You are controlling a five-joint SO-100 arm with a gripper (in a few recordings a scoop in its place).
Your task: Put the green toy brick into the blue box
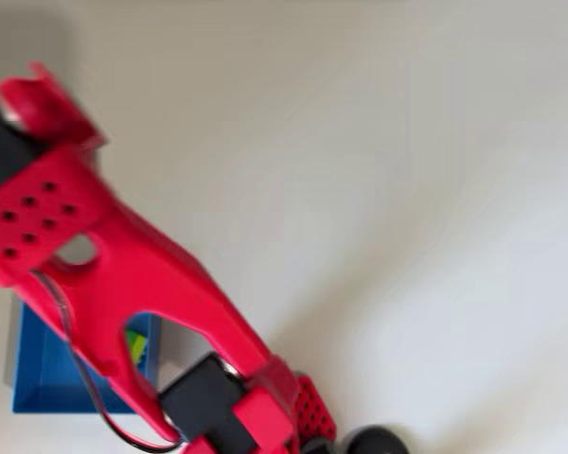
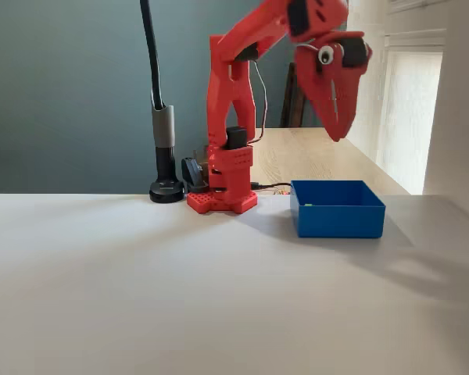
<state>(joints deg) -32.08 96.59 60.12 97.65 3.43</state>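
Fixed view: the gripper (image 2: 340,134) hangs high over the box (image 2: 338,219), tips down, fingers together and holding nothing. Overhead view – the red arm (image 1: 142,274) covers most of the box (image 1: 38,378); the brick (image 1: 138,348) lies inside it, near its right wall

Red arm (image 2: 233,94) raised, hand (image 2: 338,133) pointing down, closed

Arm links (image 2: 230,86): showing bright red moulded plastic throughout.
Servo housings (image 1: 201,402): appearing as black blocks set between the red links.
Perforated plate (image 1: 28,213): displaying rows of small round holes.
Cable (image 1: 85,378): running black along the link.
Base (image 2: 221,201): sitting as a flat red studded foot.
Gripper (image 2: 338,133): tapering to a red point, carrying a round eye-like mark.
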